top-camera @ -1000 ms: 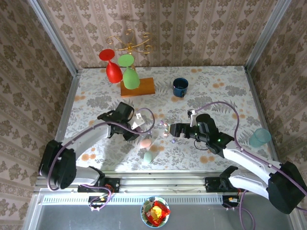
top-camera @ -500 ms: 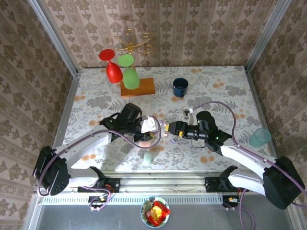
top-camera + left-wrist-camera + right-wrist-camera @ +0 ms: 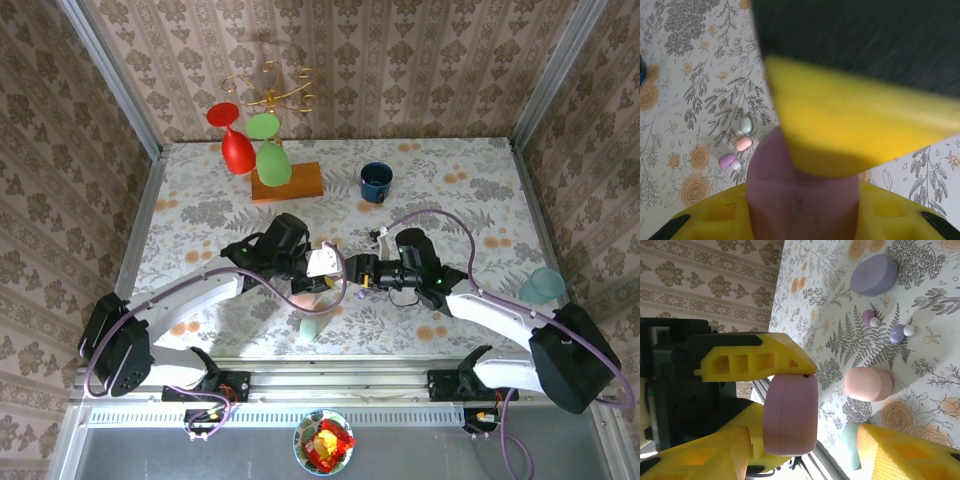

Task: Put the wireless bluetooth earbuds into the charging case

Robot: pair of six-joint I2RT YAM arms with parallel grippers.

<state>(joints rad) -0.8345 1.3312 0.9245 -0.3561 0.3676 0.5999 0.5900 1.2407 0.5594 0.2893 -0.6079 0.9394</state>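
While the left gripper [image 3: 807, 182] is clamping a lilac oval case [image 3: 772, 200] between its yellow pads, jaws closed onto the case's broad faces, the right gripper [image 3: 356, 272] is facing it at the middle of the overhead view, the two nearly tip to tip. In the right wrist view the right gripper's own yellow fingers [image 3: 905, 455] are sitting at the lower corners of the frame. They are spread wide with nothing gripped, and the held case is showing between them at lower centre.

The earbuds are lying loose on the flowered table [image 3: 685, 75], outside any case. In the left wrist view a green earbud [image 3: 745, 124], a pink earbud [image 3: 743, 143] and a violet earbud [image 3: 727, 160] are clustering at centre left, just beside one another. In the right wrist view a darker purple earbud [image 3: 869, 316] and a paler purple earbud [image 3: 898, 333] are lying side by side at upper right. A purple case [image 3: 874, 275] is resting above them and a pink case [image 3: 869, 384] below. A green case [image 3: 850, 442] is lying partly hidden behind the right finger at the bottom edge.
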